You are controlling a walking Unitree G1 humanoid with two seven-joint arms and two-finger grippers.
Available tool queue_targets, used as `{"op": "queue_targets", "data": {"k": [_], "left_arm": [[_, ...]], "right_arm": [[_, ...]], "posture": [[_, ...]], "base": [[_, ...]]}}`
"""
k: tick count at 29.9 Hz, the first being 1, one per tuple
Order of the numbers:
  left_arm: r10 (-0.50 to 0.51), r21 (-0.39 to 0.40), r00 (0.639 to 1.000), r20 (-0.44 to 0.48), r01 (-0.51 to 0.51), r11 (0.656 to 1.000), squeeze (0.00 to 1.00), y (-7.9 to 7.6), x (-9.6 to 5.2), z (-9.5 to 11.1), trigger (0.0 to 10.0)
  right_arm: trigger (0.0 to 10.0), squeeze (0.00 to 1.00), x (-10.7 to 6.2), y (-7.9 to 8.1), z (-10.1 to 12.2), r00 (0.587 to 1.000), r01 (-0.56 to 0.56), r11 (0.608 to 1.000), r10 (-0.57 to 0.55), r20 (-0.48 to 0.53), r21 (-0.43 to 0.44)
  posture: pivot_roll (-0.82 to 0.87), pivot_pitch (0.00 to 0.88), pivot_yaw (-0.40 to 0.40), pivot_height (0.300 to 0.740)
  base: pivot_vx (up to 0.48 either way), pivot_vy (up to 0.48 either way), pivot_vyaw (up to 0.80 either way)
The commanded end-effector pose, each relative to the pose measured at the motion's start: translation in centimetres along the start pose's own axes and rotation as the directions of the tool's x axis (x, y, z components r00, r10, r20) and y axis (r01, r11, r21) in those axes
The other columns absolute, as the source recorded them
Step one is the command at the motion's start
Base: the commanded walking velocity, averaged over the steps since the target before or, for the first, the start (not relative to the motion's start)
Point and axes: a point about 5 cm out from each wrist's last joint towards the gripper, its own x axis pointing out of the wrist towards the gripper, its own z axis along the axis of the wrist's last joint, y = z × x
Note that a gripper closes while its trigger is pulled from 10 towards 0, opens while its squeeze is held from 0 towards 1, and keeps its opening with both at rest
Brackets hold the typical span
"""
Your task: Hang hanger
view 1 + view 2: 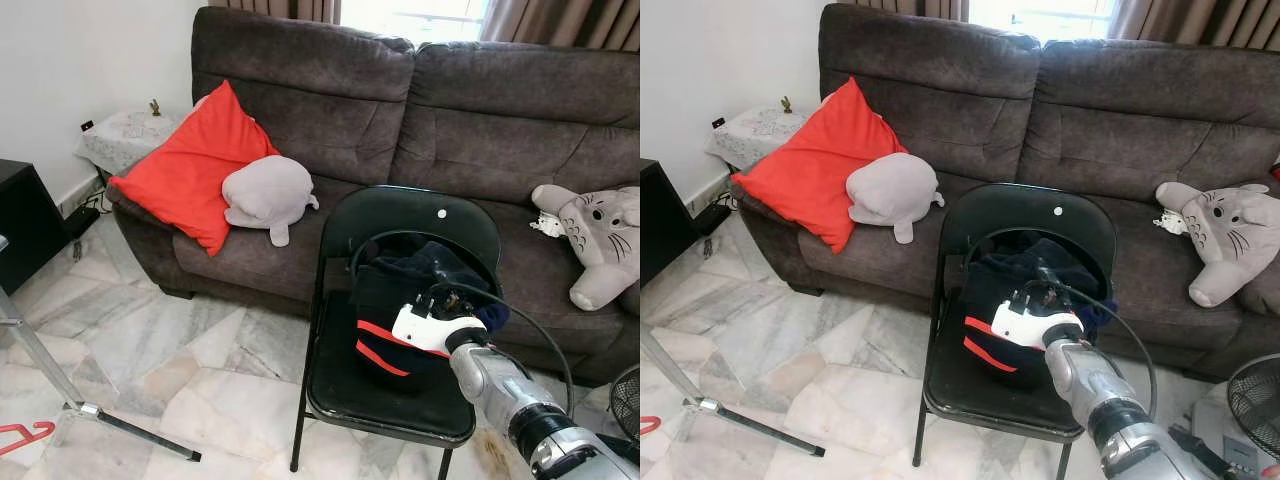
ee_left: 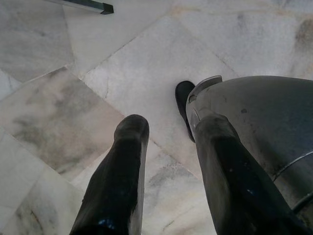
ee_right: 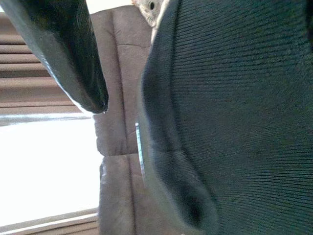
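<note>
Right gripper (image 1: 432,300) buried in ribbed dark knit garment (image 1: 1012,300) with red stripes on glossy black folding chair (image 1: 420,215), grip unclear; left gripper (image 2: 171,142) parted above veined marble floor (image 2: 122,63).

Item: hanger (image 1: 30,428). Red, thin-limbed. I see one end of it, with the rest cut off by the picture's edge, so I cannot log its hook. It hangs above the pale marble floor at my far lower left, just beside the joint of the silver stand (image 1: 130,428) whose black-tipped foot rests on the tiles. It is hung on the stand.
</note>
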Motion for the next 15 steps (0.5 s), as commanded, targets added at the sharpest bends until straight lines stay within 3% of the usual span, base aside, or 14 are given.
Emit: {"op": "queue_targets", "data": {"k": [1,9,10,11,15], "left_arm": [[-0.008,-0.003,1.000,-0.012,0.008,1.000,0.00,-0.23,-0.09,-0.48,10.0],[-0.007,-0.003,1.000,-0.010,0.007,1.000,0.00,-0.24,-0.09,-0.46,10.0],[-0.007,-0.004,1.000,-0.010,0.007,1.000,0.00,-0.25,-0.09,-0.46,10.0],[-0.008,-0.004,1.000,-0.010,0.008,1.000,0.00,-0.25,-0.09,-0.46,10.0],[-0.007,-0.003,1.000,-0.008,0.007,1.000,0.00,-0.24,-0.08,-0.43,10.0]], "right_arm": [[10.0,0.00,0.32,-0.73,0.22,0.999,0.033,0.999,-0.033,0.036,-0.015],[10.0,0.00,0.28,-0.48,0.11,0.999,0.004,1.000,-0.003,0.039,-0.011],[1.7,0.00,0.23,-0.39,0.01,0.999,-0.002,1.000,0.002,0.036,-0.013],[0.0,0.00,0.21,-0.37,-0.01,0.999,-0.003,1.000,0.003,0.037,-0.010],[0.0,0.00,0.13,-0.26,0.06,0.999,0.000,1.000,0.000,0.043,-0.003]], "posture": [[0.05,0.000,-0.009,0.740],[0.05,0.000,-0.009,0.740],[0.05,0.000,-0.009,0.740],[0.05,0.000,-0.009,0.740],[0.05,0.000,-0.009,0.740]], "base": [[0.000,0.000,0.00],[0.000,0.000,0.00],[0.000,0.000,0.00],[0.000,0.000,0.00],[0.000,0.000,0.00]]}}
